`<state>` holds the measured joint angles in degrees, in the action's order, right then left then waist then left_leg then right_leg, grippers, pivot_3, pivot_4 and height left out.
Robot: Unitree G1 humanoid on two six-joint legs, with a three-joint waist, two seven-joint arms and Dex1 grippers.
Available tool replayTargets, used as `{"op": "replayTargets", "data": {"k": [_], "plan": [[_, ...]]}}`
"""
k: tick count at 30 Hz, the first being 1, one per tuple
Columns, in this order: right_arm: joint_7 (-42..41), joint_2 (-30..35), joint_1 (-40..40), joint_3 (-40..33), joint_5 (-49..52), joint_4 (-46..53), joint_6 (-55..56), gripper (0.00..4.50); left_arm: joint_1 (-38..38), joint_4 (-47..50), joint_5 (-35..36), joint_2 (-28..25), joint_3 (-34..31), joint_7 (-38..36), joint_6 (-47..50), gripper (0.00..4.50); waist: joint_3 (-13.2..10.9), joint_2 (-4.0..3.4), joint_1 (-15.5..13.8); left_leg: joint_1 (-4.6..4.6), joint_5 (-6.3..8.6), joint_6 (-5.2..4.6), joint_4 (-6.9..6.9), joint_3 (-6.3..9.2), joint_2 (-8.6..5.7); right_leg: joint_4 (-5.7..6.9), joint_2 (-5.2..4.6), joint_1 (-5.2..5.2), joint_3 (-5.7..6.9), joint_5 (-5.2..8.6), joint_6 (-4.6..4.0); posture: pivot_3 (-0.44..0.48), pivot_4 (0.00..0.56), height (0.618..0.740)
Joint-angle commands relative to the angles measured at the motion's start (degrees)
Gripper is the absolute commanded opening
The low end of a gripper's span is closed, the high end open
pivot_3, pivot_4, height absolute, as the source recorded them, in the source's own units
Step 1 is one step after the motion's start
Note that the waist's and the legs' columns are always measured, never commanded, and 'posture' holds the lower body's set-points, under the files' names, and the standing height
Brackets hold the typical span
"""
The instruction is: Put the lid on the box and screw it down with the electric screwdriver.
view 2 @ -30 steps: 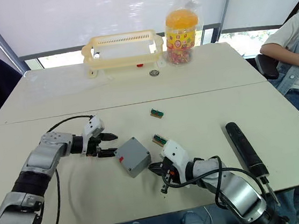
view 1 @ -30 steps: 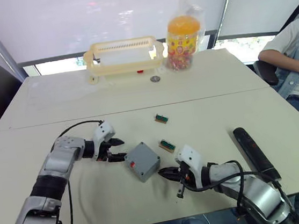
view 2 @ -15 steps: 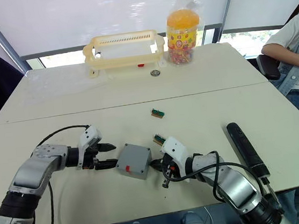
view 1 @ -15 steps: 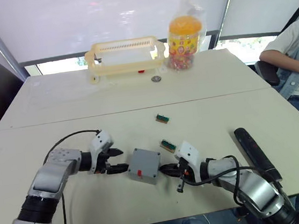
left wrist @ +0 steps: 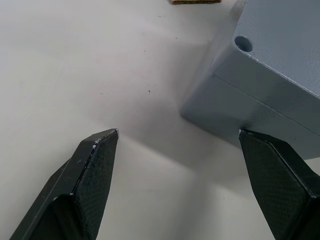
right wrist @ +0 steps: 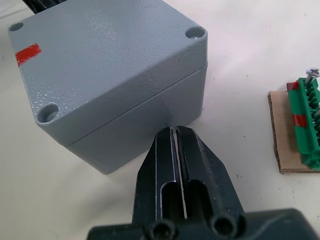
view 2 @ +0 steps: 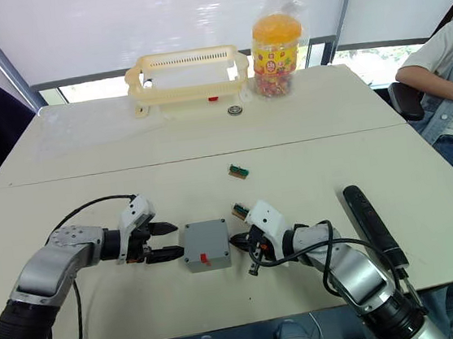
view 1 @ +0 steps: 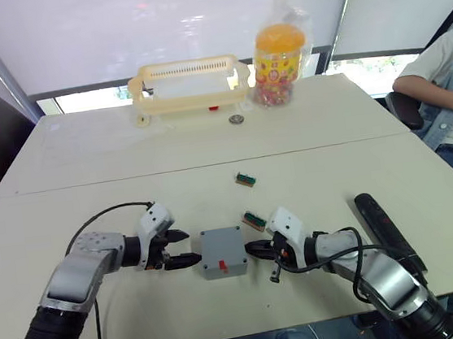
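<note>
One grey box (view 1: 223, 252) sits on the near table (view 1: 84, 145), lid (right wrist: 100, 55) already on top, seam visible round the side, red mark on the lid's edge, screw holes at the corners. L gripper (view 1: 180, 248) is just left of the box, its 2 black fingers (left wrist: 95, 165) spread wide, holding nothing, one tip close to the box wall. R gripper (view 1: 255, 250) is at the box's right side, fingers pressed together w/ nothing between them, tips right up against the box wall. One screwdriver (view 1: 387, 231) lies on the table well to the right, untouched. 2 small green-and-tan blocks: one (view 1: 254, 219) just behind the R gripper, one (view 1: 244, 180) farther back. Far end: 1 yellow basket (view 1: 188, 84), 1 candy jar (view 1: 277, 56), 1 coin-like disc (view 1: 235, 119). Person (view 1: 446, 87) seated at the right edge
</note>
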<state>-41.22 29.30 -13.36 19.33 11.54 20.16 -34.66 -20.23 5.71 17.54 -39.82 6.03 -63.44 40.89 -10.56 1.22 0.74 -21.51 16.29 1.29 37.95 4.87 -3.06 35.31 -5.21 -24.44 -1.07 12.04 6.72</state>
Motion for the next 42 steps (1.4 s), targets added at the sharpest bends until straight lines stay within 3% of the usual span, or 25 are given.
{"op": "replayTargets", "data": {"k": [1,6,9,11,13,17,24,27,31,34,39,42], "plan": [[-0.8,1.6,1.0,-2.9,1.5,4.7,-0.1,0.04,-0.2,1.0,0.9,-2.4,-3.7,0.9,-1.5,3.95,0.0,-0.01,0.0,0.00,0.00,0.00,0.00,0.00,0.00,0.00,0.00,0.00,0.00,0.00,0.00,0.000,0.150,0.740],[-1.0,4.3,2.5,-12.5,6.8,9.5,-2.4,0.04,5.2,8.2,5.2,-4.4,-15.5,4.1,-3.5,3.95,0.0,-0.02,0.2,-0.01,0.01,0.00,-0.01,0.00,0.10,-0.03,-0.04,-0.01,-0.01,0.00,0.00,0.000,0.150,0.740],[-0.7,4.9,3.3,-18.0,10.7,12.2,-4.8,0.04,5.3,12.5,9.1,-5.6,-20.2,6.5,1.7,3.95,0.0,-0.03,-0.2,-0.01,0.01,0.00,-0.07,0.00,0.12,-0.07,-0.08,-0.02,0.00,0.00,0.00,0.000,0.150,0.740],[-0.6,5.9,3.1,-20.1,12.3,13.0,-6.6,0.00,4.6,16.4,15.6,-6.4,-23.9,6.7,6.9,4.48,0.0,-0.03,-0.4,-0.02,0.01,0.00,-0.07,0.03,0.10,-0.07,-0.08,0.02,0.04,0.00,0.00,0.000,0.150,0.740],[-0.3,6.2,2.8,-21.4,13.5,13.0,-8.1,0.00,4.5,19.7,20.5,-7.2,-26.4,7.4,11.1,4.48,0.0,-0.02,-0.2,-0.01,0.01,0.00,-0.06,0.02,0.08,-0.08,-0.10,0.05,0.04,0.02,-0.03,0.000,0.150,0.740],[1.1,4.5,1.6,-23.2,16.5,10.6,-10.4,0.00,5.3,26.6,29.1,-9.1,-28.6,9.3,17.8,4.48,0.0,-0.06,0.0,0.01,0.02,-0.02,-0.07,-0.01,0.07,-0.09,-0.11,0.05,0.03,0.02,0.00,0.000,0.150,0.740],[-0.6,5.4,0.4,-17.9,14.3,7.5,-8.0,0.00,10.2,32.5,32.9,-10.1,-28.1,13.6,18.6,4.48,-0.1,-0.08,0.1,0.02,0.02,-0.02,-0.08,-0.04,0.08,-0.09,-0.09,0.04,0.02,0.10,-0.15,0.000,0.150,0.740],[0.3,5.1,-1.0,-16.3,12.7,6.2,-7.2,0.00,12.3,34.0,34.0,-11.6,-27.7,13.0,17.9,3.58,-0.1,-0.08,0.0,0.02,0.02,-0.02,-0.08,-0.06,0.07,-0.10,-0.09,0.04,0.00,0.11,-0.17,0.000,0.150,0.740],[2.2,3.6,-2.7,-14.6,11.3,4.6,-7.0,0.00,14.5,35.8,34.2,-13.8,-27.3,12.3,16.5,1.50,-0.1,-0.09,-0.1,0.01,0.02,-0.02,-0.07,-0.06,0.06,-0.11,-0.10,0.05,0.00,0.13,-0.21,0.000,0.150,0.740],[3.0,3.1,-2.5,-13.9,9.8,3.6,-5.7,0.94,14.7,36.6,34.3,-14.3,-26.8,13.7,16.3,0.01,-0.1,-0.09,-0.1,0.01,0.02,-0.02,-0.07,-0.05,0.06,-0.11,-0.10,0.05,0.00,0.13,-0.21,0.000,0.150,0.740],[3.7,1.2,-3.9,-12.2,9.0,0.8,-5.4,3.41,14.7,37.9,34.6,-16.9,-25.5,13.9,16.1,0.00,-0.1,-0.11,0.0,0.01,0.02,-0.02,-0.08,-0.06,0.05,-0.12,-0.10,0.05,-0.01,0.13,-0.21,0.000,0.150,0.740],[4.6,-1.2,-5.2,-12.1,9.0,-1.3,-5.5,3.41,14.5,37.7,34.7,-17.7,-25.1,13.9,15.7,0.00,-0.1,-0.17,0.2,0.02,0.02,-0.02,-0.08,-0.06,0.07,-0.12,-0.07,0.04,-0.01,0.13,-0.21,0.000,0.150,0.740]]}}
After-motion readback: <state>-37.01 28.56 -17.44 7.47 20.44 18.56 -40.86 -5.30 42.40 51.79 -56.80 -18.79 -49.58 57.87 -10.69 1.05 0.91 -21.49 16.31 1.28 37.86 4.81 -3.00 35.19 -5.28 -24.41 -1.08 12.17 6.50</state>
